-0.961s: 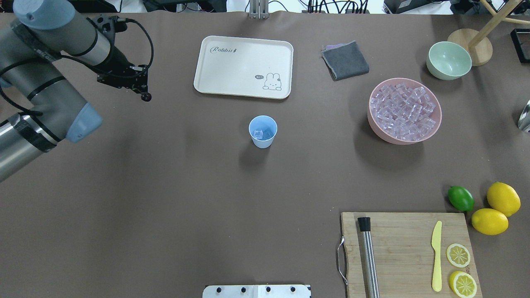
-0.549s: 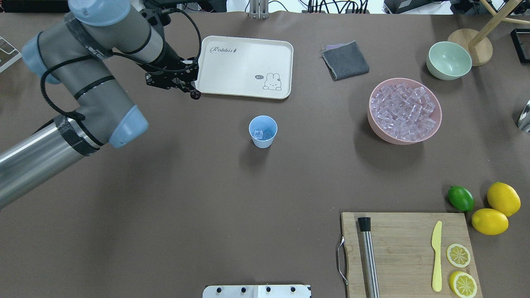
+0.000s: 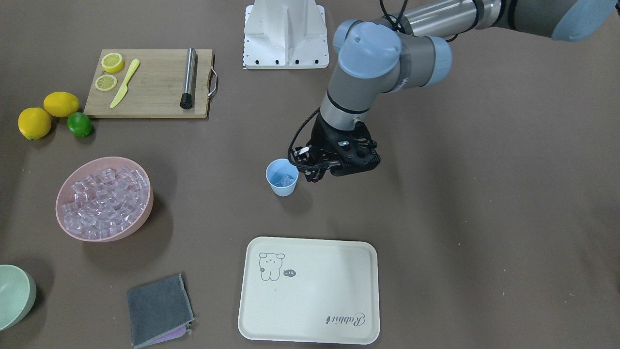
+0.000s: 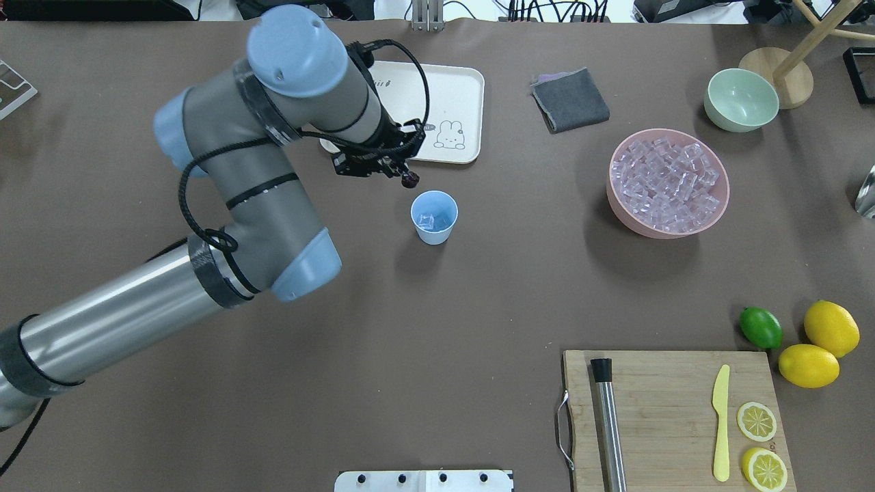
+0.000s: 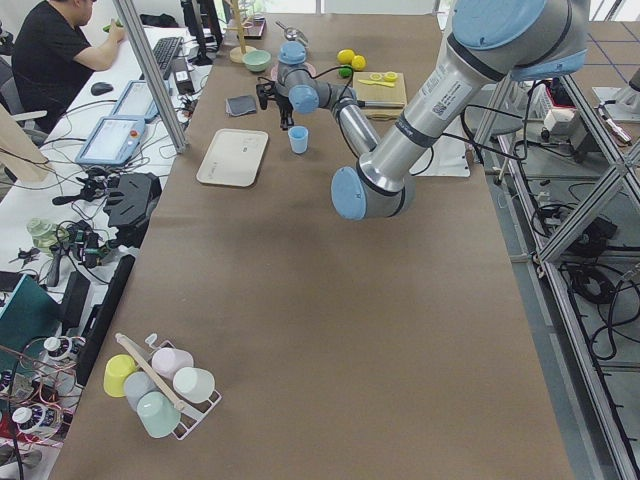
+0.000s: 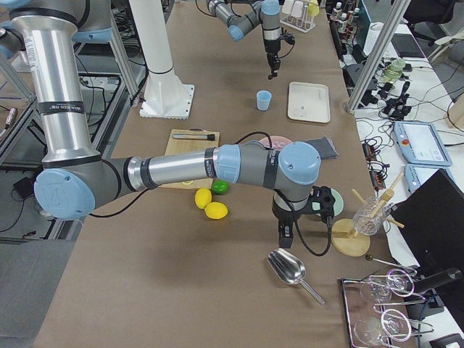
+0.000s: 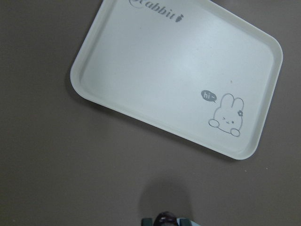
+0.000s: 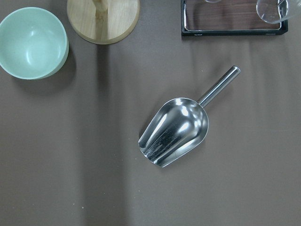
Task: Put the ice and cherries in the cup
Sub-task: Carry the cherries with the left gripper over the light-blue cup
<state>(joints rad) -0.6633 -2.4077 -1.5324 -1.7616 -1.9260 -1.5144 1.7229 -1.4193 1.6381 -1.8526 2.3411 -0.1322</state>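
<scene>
Cherries (image 4: 409, 180) are in the air! The left fingers (image 4: 400, 171) are pinching them, and the dark red fruit hangs below the tips. It sits just outside the cup (image 4: 434, 217), off the rim on the side towards the tray (image 4: 451, 89), and not yet over the mouth. Ice (image 4: 426, 221) is already at the bottom of that cup, so this looks like the closing stretch.

What does the drop call for? I'd want the fruit carried across to the middle of the mouth before anything lets go. That cup is light and narrow, and a nudge on the rim could tip it. A low release would help too, since dangling fruit can swing and catch the edge. Then the fingers should spread fully so the thin stems don't snag.

The right fingers (image 6: 283, 233) sit well apart from the cup, beyond the pink bowl (image 4: 618, 205), above the metal scoop (image 8: 174, 132). They are spread fully open.
</scene>
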